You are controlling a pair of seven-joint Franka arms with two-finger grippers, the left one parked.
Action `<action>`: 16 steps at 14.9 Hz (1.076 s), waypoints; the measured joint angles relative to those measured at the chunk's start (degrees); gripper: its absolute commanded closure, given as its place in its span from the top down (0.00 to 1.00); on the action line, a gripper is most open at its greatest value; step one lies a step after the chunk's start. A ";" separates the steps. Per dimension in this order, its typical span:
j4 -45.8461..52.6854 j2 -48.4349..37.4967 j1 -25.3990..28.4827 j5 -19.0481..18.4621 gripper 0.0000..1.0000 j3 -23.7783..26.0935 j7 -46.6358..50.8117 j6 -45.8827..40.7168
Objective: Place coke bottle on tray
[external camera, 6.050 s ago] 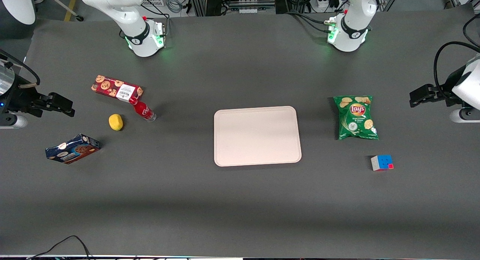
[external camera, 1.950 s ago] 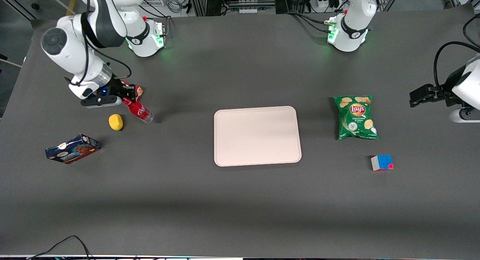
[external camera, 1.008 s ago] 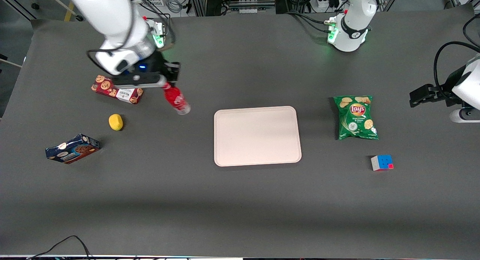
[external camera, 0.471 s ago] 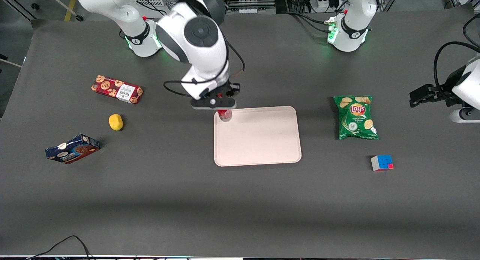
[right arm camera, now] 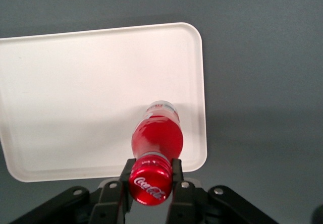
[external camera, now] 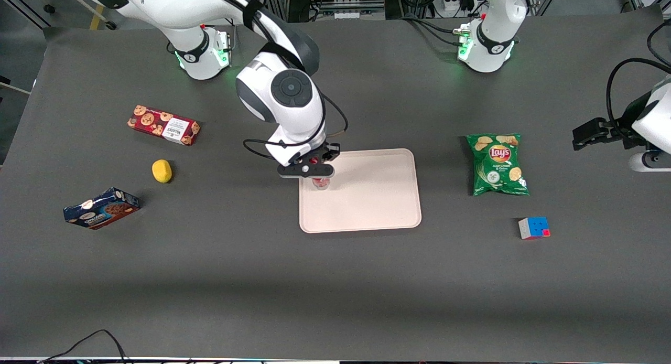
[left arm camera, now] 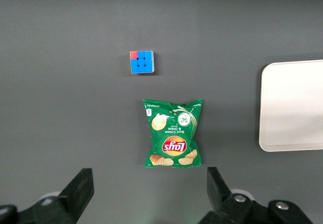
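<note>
My right gripper (external camera: 314,167) is shut on the neck of the coke bottle (right arm camera: 157,138), just under its red cap (right arm camera: 150,184). The bottle hangs upright over the pale pinkish-beige tray (external camera: 377,196), near the tray edge toward the working arm's end. In the front view only the bottle's clear base (external camera: 321,183) shows under the gripper. In the right wrist view the gripper (right arm camera: 150,176) clamps the neck and the tray (right arm camera: 75,98) lies below the bottle. I cannot tell whether the base touches the tray.
Toward the working arm's end lie a red cookie box (external camera: 163,125), a yellow lemon (external camera: 162,171) and a blue box (external camera: 101,207). Toward the parked arm's end lie a green Lay's chips bag (external camera: 497,164) and a puzzle cube (external camera: 534,227).
The gripper has carried the bottle from beside the cookie box to over the tray, and in the last half second nearer the front camera and lower.
</note>
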 measured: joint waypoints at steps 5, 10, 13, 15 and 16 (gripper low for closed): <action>-0.94 1.84 -1.44 -0.27 0.00 -0.42 0.01 1.68; -0.99 3.44 -1.46 -0.68 0.06 -0.42 0.16 3.13; -1.00 4.49 -1.46 -1.14 0.24 -0.42 1.43 3.70; -0.90 4.63 -1.46 -1.54 0.62 -0.34 1.99 3.77; -0.90 4.63 -1.45 -1.61 0.94 -0.34 2.10 3.79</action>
